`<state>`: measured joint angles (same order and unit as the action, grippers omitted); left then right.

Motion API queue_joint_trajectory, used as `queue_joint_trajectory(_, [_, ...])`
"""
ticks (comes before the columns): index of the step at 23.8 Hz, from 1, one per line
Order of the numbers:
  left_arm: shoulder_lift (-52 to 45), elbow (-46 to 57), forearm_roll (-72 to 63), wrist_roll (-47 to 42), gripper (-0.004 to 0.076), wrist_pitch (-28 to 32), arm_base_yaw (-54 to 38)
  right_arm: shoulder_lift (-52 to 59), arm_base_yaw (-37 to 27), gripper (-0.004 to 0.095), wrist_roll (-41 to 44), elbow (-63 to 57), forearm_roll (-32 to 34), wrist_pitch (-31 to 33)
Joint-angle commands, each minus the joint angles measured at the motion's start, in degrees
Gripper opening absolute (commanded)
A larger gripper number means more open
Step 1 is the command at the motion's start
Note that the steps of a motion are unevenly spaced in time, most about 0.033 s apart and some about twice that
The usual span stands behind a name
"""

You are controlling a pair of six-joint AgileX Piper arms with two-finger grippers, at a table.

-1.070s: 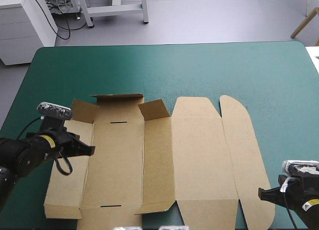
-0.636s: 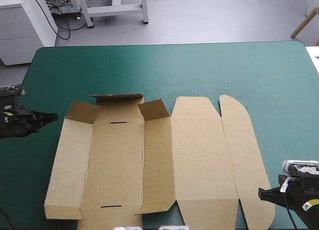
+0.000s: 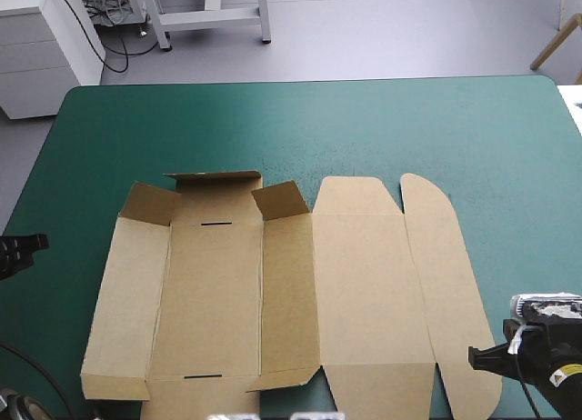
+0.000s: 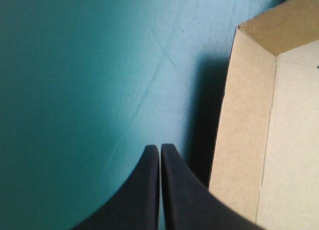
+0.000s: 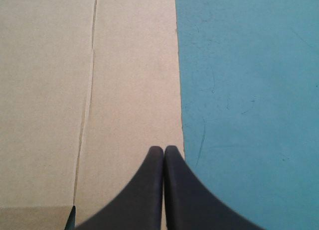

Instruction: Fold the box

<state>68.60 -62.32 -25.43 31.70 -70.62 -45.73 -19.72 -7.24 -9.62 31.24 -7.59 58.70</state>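
At the left edge of the desk point(image 3: 364, 120), the left claw point(image 4: 159, 149) is clenched and empty above bare teal-green cover, just beside the box point(image 3: 291, 293). This creased brown board lies mostly flat by the near edge, with low flaps raised on its left. The right claw point(image 5: 164, 149), clenched and empty, is over its right rim.

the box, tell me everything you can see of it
The box is a cut sheet of plain brown board lying on the teal-green cover, toward the near edge. Its left part has low walls and corner flaps partly raised around a panel with two slots; the right part, lid and rounded flap, lies flat. Nothing seems to hold it.
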Motion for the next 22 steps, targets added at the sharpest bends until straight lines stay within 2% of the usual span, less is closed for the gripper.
queue_joint_trajectory(1, [-1.03, -0.70, 1.22, 0.32, 0.0001, -3.64, -0.05, -0.54, 0.26, -0.0019, -0.58, 1.30, -0.46, -3.30])
queue_joint_trajectory(6, [-1.03, -0.70, 3.26, 0.32, 0.0016, -3.64, -0.05, -0.54, 0.35, -0.0019, -0.58, 1.30, -0.46, -3.30])
queue_joint_trajectory(12, [-1.03, -0.70, 3.11, -0.28, 0.0542, -3.64, -0.05, -0.54, 3.15, -0.0019, -0.58, 1.30, -0.56, -3.30])
queue_joint_trajectory(14, [-1.03, -0.56, 2.60, -3.05, 0.0641, -3.64, -0.05, -0.54, 3.67, -0.0019, -0.58, 1.30, -0.56, -3.30])
queue_joint_trajectory(15, [-1.03, -0.43, 2.19, -4.28, 0.0672, -3.64, -0.05, -0.54, 3.67, -0.0019, -0.58, 1.30, -0.56, -3.30])
queue_joint_trajectory(20, [-1.03, 5.81, 1.61, -4.09, 0.0671, -3.64, -0.05, -0.54, 3.67, -0.0019, -0.58, 1.30, -0.56, -3.30])
queue_joint_trajectory(22, [-1.03, 9.83, 1.08, -1.47, 0.0671, -3.64, -0.05, -0.54, 3.67, -0.0020, -0.58, 1.30, -0.56, -3.30])
